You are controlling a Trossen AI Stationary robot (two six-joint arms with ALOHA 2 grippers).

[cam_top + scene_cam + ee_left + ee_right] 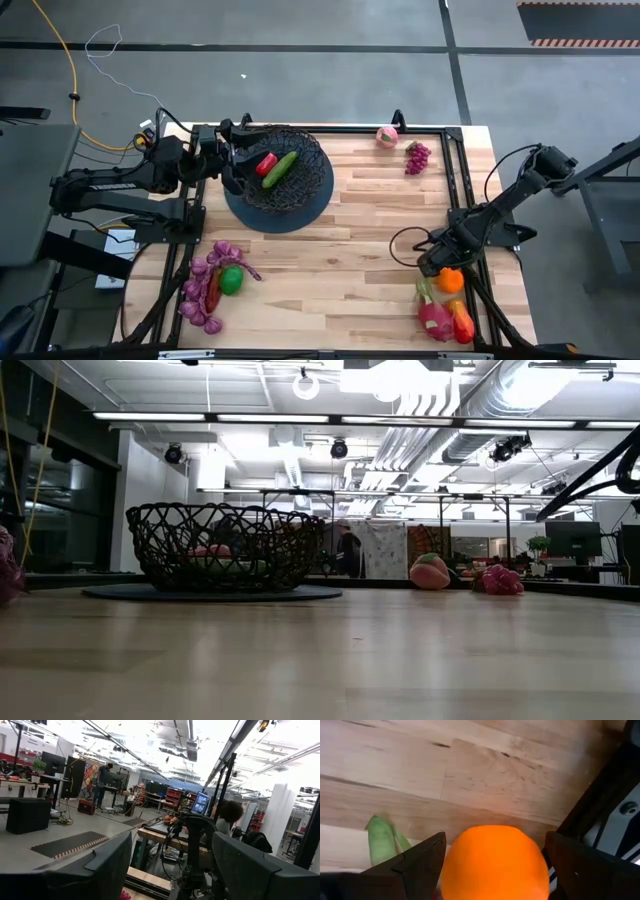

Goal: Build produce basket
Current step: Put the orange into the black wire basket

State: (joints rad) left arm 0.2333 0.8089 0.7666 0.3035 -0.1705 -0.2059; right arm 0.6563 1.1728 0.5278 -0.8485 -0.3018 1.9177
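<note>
The large round black openwork wire basket [283,176] sits on its dark round base in the upper left of the high view, on the pale wooden worktop [340,250]. Inside it lie a long green toy cucumber [281,167] and a small red fruit [266,164], side by side.

The left pincer [232,160] is high above the basket's left side, its fingers spread with nothing between them; its wrist camera looks out level into the room past both fingers [107,865].

The right pincer [447,266] is low over the worktop in the lower right of the high view, at a round orange toy fruit [492,865]. In the right wrist view the orange sits between the two spread dark fingers [422,855]; whether they touch it cannot be told.

Just below the orange in the high view lie a pink fruit with a green stem [432,312] and a red-orange mango [461,321]. In the lower left is a string of purple onion-like bulbs [200,285] with a green lime [231,281] among them. At the top edge, right of centre, rest a pink peach-like fruit [387,136] and a small dark-pink grape bunch [417,157], near each other.
</note>
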